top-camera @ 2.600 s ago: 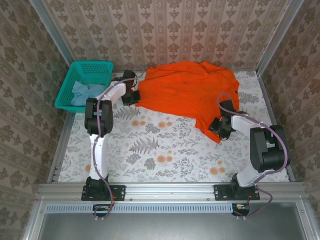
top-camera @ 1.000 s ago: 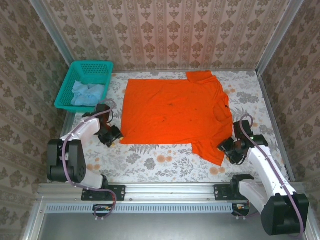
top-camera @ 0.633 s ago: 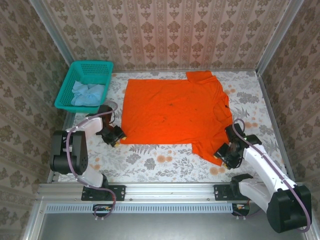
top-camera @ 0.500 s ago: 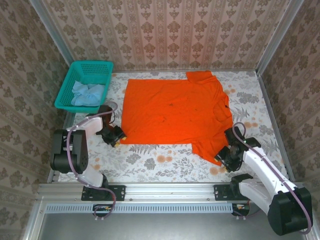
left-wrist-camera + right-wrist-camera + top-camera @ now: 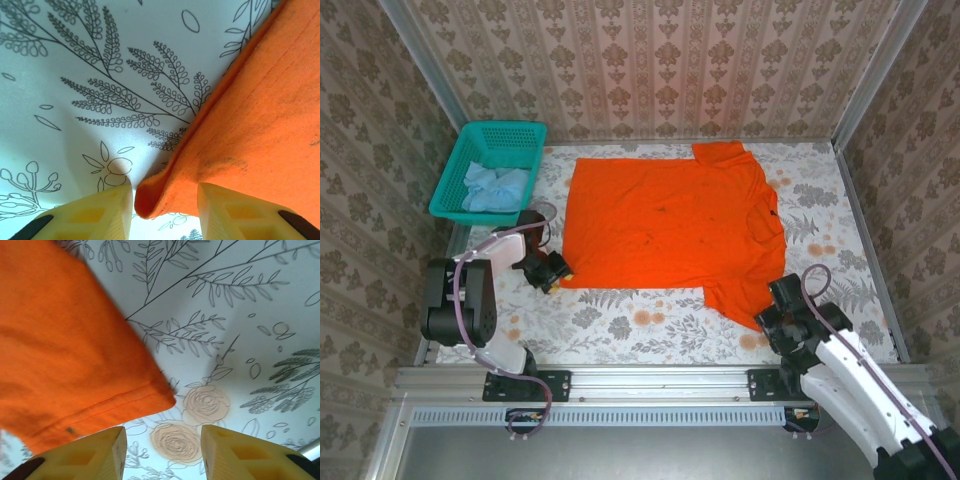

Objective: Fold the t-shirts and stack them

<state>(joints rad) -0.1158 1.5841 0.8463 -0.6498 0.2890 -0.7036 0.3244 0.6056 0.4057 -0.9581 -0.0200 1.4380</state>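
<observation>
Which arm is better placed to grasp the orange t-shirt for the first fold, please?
Left. The left gripper has the orange t-shirt's corner between its open fingers; the right gripper sits beside the sleeve with no cloth between its fingers.

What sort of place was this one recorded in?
Probably a lab robot cell dressed up as a home: wallpapered panels in aluminium framing, a floral-print table, and a teal basket near an orange t-shirt.
</observation>
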